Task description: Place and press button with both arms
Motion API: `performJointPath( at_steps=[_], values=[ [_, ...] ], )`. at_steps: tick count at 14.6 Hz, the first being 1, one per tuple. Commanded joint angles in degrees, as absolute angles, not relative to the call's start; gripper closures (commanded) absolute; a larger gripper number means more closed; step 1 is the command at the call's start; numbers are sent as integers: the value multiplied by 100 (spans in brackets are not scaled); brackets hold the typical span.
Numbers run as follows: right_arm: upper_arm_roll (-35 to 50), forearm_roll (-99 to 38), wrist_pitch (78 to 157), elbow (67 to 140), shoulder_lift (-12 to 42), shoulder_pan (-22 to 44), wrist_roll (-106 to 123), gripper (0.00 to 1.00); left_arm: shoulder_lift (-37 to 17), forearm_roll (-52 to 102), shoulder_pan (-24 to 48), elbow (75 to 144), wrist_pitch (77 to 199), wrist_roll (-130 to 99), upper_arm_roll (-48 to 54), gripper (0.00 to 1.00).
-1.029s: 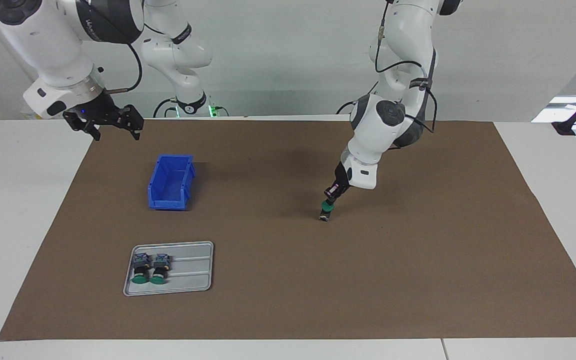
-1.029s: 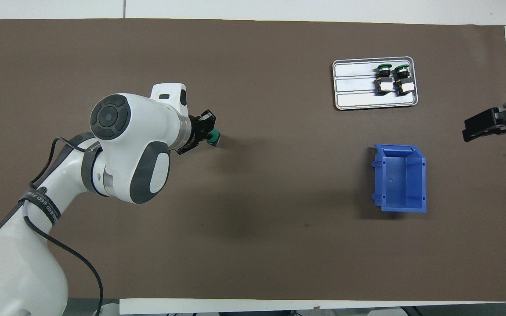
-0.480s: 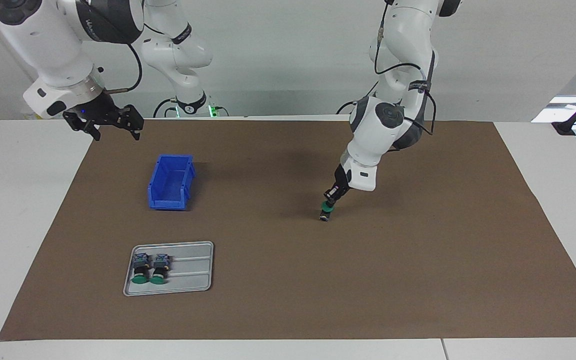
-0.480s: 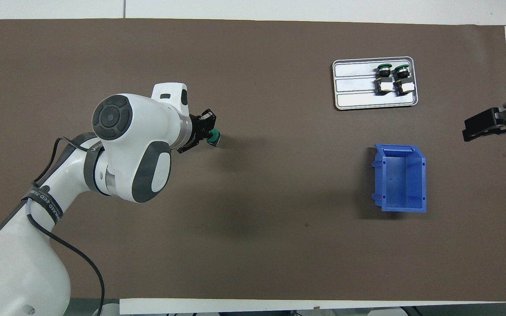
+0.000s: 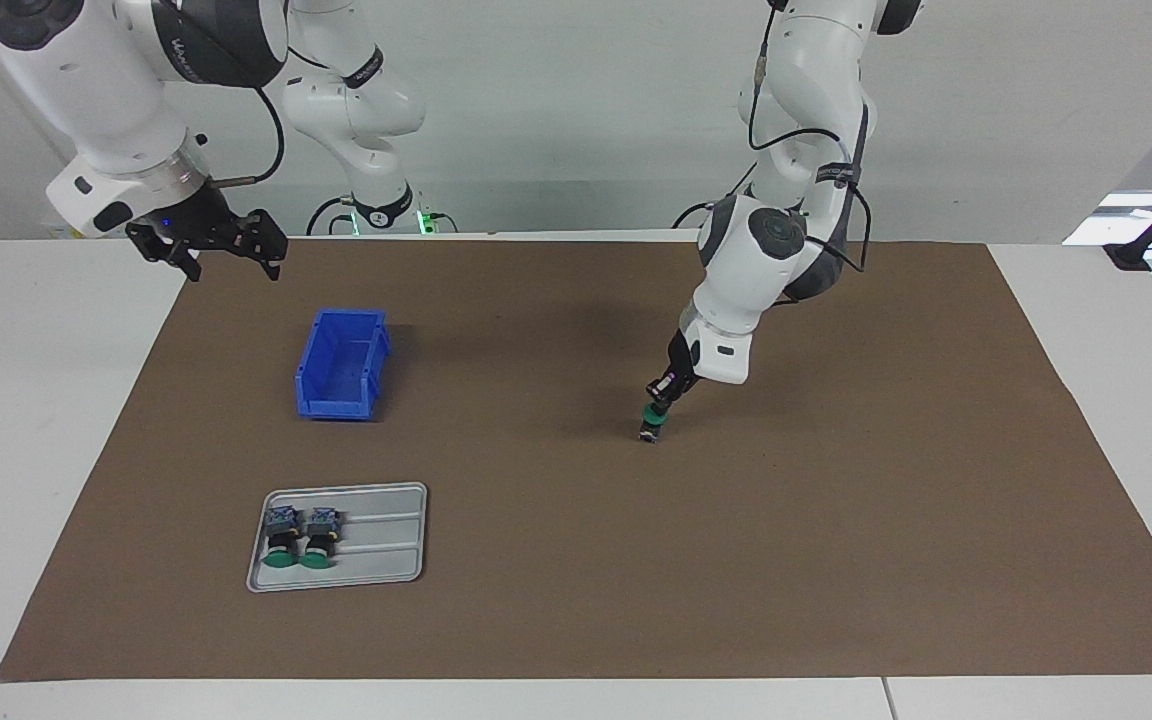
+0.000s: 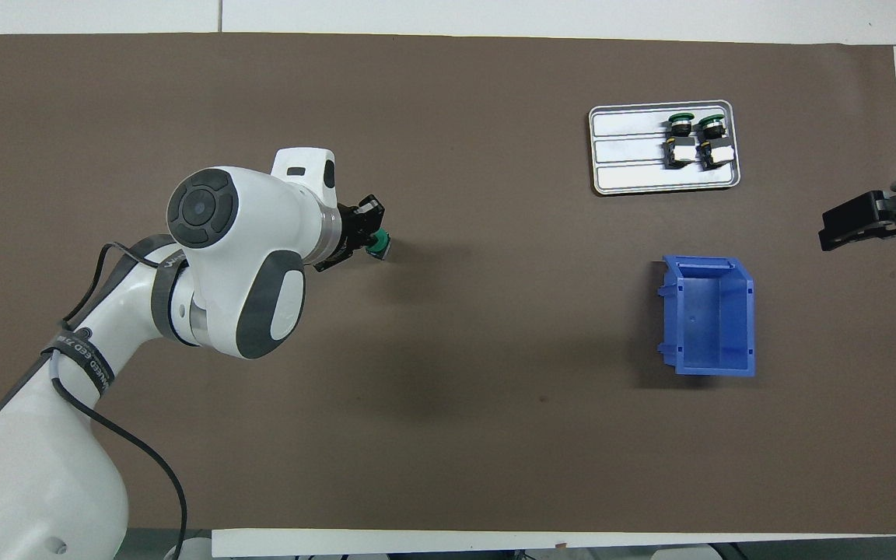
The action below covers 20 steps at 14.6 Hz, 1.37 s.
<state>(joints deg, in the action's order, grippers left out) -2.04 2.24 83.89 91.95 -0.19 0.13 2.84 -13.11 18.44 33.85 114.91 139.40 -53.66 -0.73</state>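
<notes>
button (image 5: 651, 424) upright on mat, touching closed left gripper (image 5: 658, 398) tip, at its 6 o'clock | right gripper (image 5: 208, 246) open, waiting | buttons: 3, two in tray (image 5: 391, 545) | bin (image 5: 341, 364): 1

The table (image 5: 56, 420) has a white top. A brown mat (image 5: 836, 560) covers most of the top, leaving white margins at both ends and along the edge farthest from the wall. A seam (image 5: 884, 698) divides the white surface at that edge. A plain pale wall (image 5: 576, 110) stands behind the table. A black bracket (image 5: 1151, 235) rests on the table margin beside one mat corner. Lighting is even; soft shadows fall on the mat.
</notes>
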Motion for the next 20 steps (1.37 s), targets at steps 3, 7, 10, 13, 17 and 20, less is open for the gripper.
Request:
performJointPath(
  at_steps=[3, 7, 10, 13, 17, 20],
  values=[
    [-202, 97, 8394, 9352, -158, -26, 387, 0, -1434, 1767, 3393, 11417, 13896, -5317, -79, 100],
    [-202, 97, 8394, 9352, -158, -26, 387, 0, -1002, 1775, 3113, 11172, 13213, -5335, -141, 99],
    [-202, 97, 8394, 9352, -158, -35, 378, 0, -941, 1732, 2744, 10715, 12158, -5291, -158, 92],
    [-123, 97, 8254, 9369, -176, 131, 378, 0, -827, 1312, 2260, 10696, 11489, -4898, -202, 89],
    [-97, 88, 8401, 9246, -167, 446, 81, 0, -607, 993, 1558, 10696, 10751, -4423, -202, 81],
    [-53, -498, 8630, 9237, -54, 676, -1015, 0, -431, 967, 1187, 10714, 10635, -4123, -211, 59]
  ],
)
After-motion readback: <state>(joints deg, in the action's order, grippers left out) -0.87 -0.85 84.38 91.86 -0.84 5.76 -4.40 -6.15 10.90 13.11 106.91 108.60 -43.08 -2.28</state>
